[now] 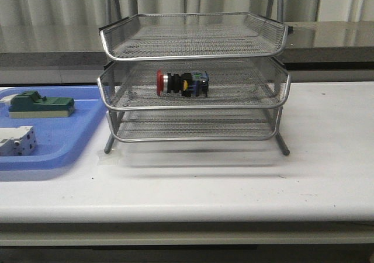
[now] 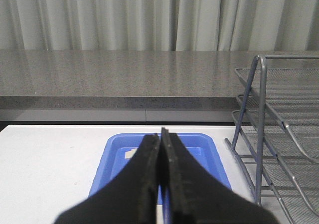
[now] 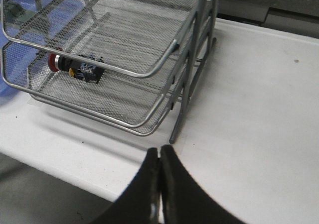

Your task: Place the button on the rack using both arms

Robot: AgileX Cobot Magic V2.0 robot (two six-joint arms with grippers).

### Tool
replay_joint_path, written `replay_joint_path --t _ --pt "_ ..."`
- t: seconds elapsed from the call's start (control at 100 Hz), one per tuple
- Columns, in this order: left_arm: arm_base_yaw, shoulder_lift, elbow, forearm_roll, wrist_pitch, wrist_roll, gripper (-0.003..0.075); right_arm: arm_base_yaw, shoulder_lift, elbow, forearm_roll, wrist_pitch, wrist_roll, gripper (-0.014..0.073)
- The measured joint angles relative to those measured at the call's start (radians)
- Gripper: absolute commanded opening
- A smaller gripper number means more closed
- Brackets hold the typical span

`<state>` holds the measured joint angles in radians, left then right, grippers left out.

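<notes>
Both pincers are pressed tight together and hold nothing. From the right pincer (image 3: 159,157), the button (image 3: 76,67) lies well away, on its side in the middle tray of the rack (image 3: 164,104), its red head pointing away from that pincer's side. The rack's nearest leg stands just past the fingertips. The left pincer (image 2: 160,139) hangs over a blue tray (image 2: 212,149), with the rack just beside it. A green block (image 1: 41,104) and a white block (image 1: 16,140) lie in the blue tray. The bench (image 1: 234,181) is white. Pale curtains (image 2: 124,15) hang behind a grey ledge (image 2: 114,79).
</notes>
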<state>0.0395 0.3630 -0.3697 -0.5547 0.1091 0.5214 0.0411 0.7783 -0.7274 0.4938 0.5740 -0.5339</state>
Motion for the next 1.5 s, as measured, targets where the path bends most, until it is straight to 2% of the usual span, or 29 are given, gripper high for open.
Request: replay_joint_path --t 0.19,0.4,1.24,1.5 --pt "0.0 0.0 0.0 0.0 0.0 0.0 -0.002 -0.039 -0.198 0.106 -0.002 0.011 0.017 -0.006" --pt "0.0 0.0 0.0 0.0 0.0 0.0 -0.002 -0.043 -0.316 0.153 -0.002 0.049 0.017 -0.006" --pt "0.0 0.0 0.0 0.0 0.0 0.0 -0.002 -0.043 -0.326 0.156 -0.002 0.078 0.019 -0.006" --pt "0.0 0.0 0.0 0.0 0.0 0.0 -0.002 -0.041 -0.355 0.177 -0.054 -0.001 0.048 -0.006"
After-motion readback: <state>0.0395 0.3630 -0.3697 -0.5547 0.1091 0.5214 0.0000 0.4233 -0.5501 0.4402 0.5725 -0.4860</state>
